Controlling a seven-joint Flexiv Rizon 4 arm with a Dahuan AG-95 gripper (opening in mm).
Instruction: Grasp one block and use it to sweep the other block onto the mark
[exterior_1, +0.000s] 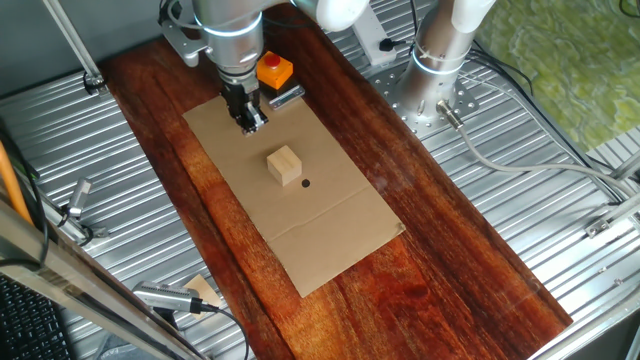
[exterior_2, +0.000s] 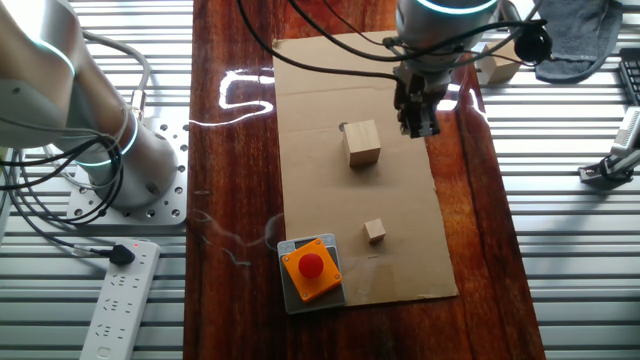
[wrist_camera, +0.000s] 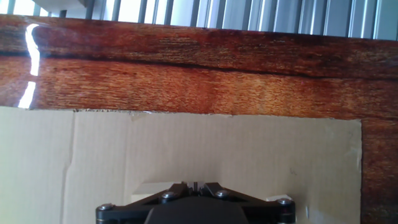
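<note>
The small cube (exterior_2: 375, 231) (light, stiff wood) wants gripping across flat sides; the jaws are closed.

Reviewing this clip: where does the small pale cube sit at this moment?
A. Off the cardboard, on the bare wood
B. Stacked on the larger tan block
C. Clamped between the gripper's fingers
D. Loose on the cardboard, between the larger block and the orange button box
D. In the other fixed view the small cube lies free on the cardboard, between the larger block and the orange button box, apart from the gripper.
</note>
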